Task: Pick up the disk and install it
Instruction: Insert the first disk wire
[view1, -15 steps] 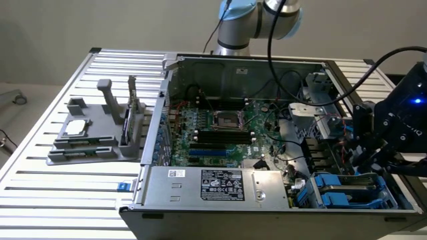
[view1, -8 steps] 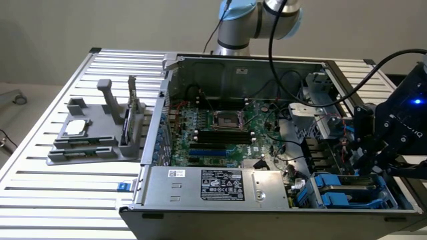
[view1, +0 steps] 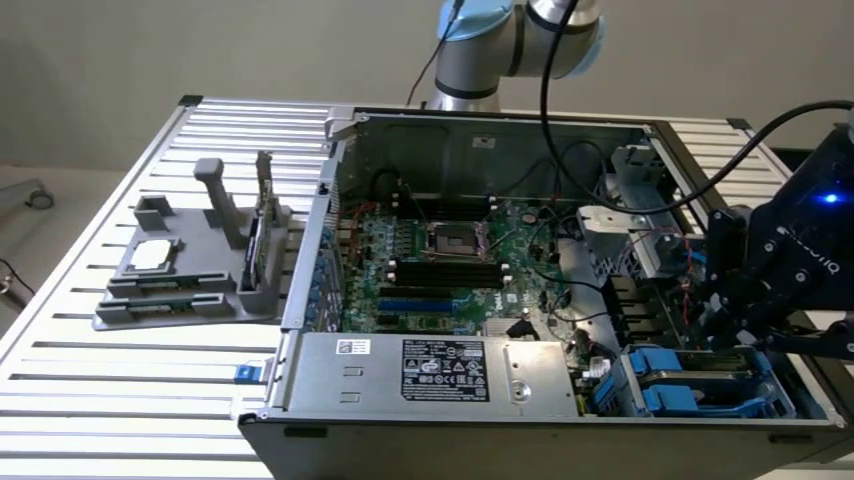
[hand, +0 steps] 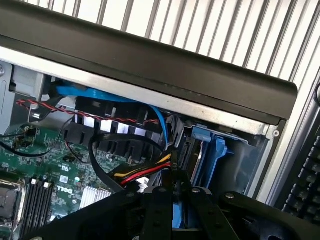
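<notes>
Item: the disk (hand: 180, 217). Seen edge-on in the wrist view as a narrow blue strip of carrier standing between the two fingers (hand: 159, 215), at their inner faces.

Gripper (hand: 178, 194): black, the fingers drawn close together and clamped on the disk. In the exterior view the gripper (view1: 721, 325) hangs over the open computer case (view1: 310, 250).

Drive bay (hand: 215, 155): just beyond the fingertips, grey metal with blue plastic carriers in it; in the exterior view the drive bay (view1: 707, 385) lies directly beneath the fingers.

Cable bundle (hand: 145, 172): yellow, red and black wires, just beside the fingertips, on the motherboard side.

Blue cable (hand: 100, 95): flat, further beyond the fingers, running under the case's edge.

Motherboard (view1: 441, 260): green, on the case floor, well to one side of the fingers; the motherboard (hand: 55, 170) carries dark memory slots.

Power supply (view1: 427, 370): silver box with a white label, beside the drive bay, along the case's near wall in the exterior view.

Counter (view1: 134, 370): slatted metal, carrying the case.

Grey holder (view1: 187, 280): on the counter, well apart from the fingers, to the left of the case in the exterior view. It bears a small silver chip (view1: 154, 255) and a thin dark upright card (view1: 254, 245).
</notes>
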